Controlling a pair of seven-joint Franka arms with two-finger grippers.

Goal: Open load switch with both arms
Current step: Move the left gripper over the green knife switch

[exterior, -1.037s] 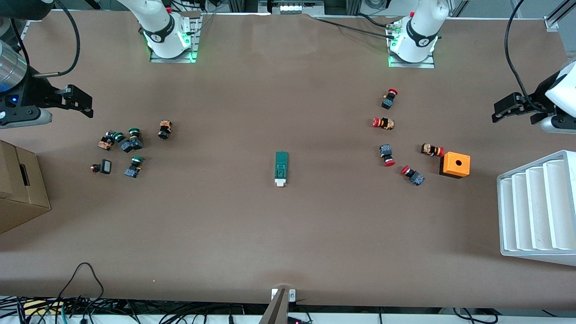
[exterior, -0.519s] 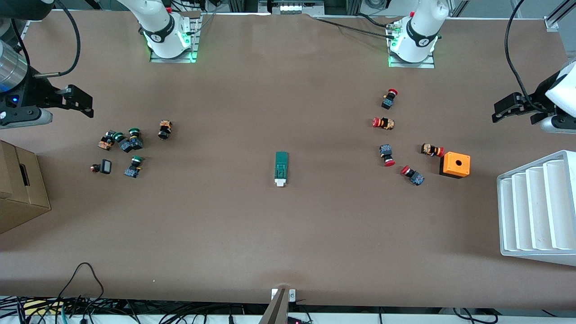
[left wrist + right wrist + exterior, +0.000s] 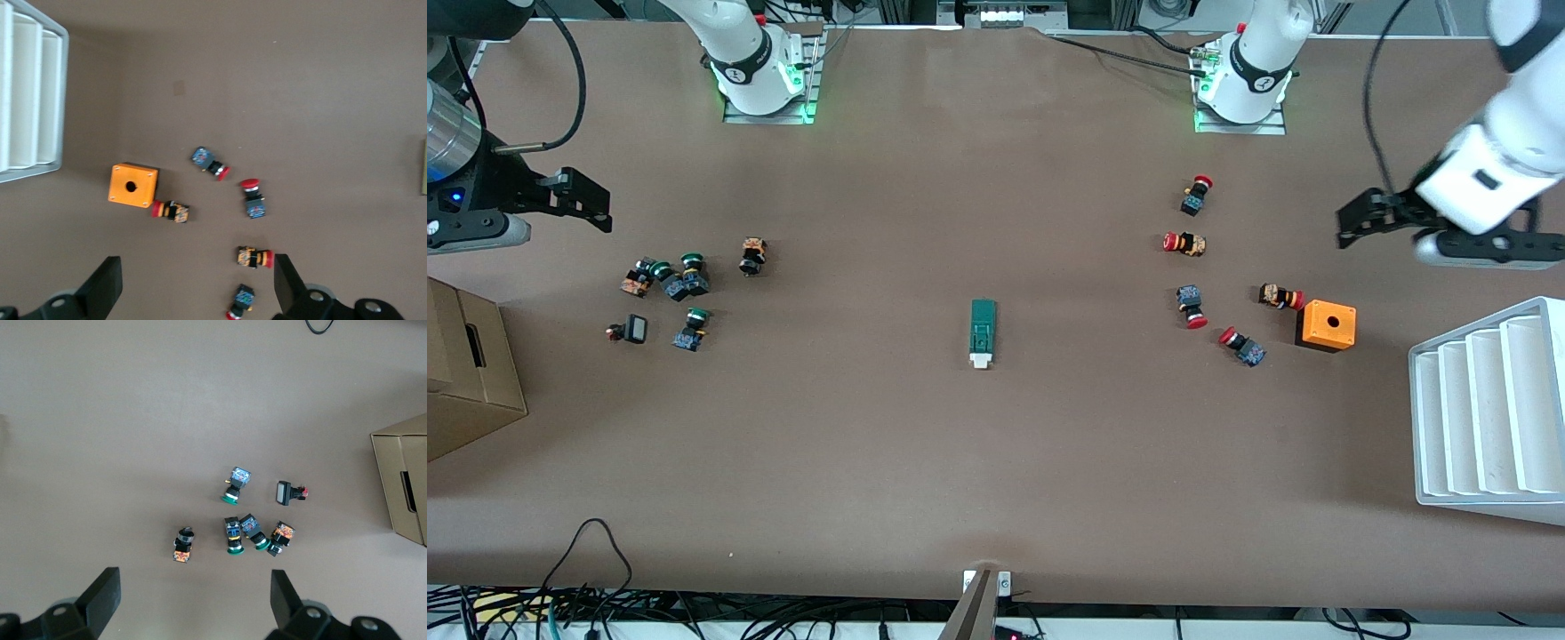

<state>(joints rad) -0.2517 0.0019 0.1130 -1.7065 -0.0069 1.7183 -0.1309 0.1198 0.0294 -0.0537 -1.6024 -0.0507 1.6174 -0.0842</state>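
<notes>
The load switch [image 3: 983,332] lies flat near the middle of the table [image 3: 996,462], well apart from both grippers, its white tab end toward the front camera's edge and its green end toward the edge where the bases stand. The left gripper [image 3: 1352,222] hangs in the air with its fingers [image 3: 101,293] spread wide and nothing between them, over bare table at the left arm's end, near the orange box [image 3: 1326,325] and the scatter of red buttons [image 3: 1185,243]. The box sits just beside one red button, and the white tray [image 3: 1485,413] rests against that end's edge, nearer the front camera than the box. The right gripper [image 3: 591,206] is likewise up in the air, released and empty, over the right arm's end of the table near the cluster of green buttons [image 3: 685,277]. A cardboard box [image 3: 467,373] stands at that end's edge, nearer the front camera than the cluster.
</notes>
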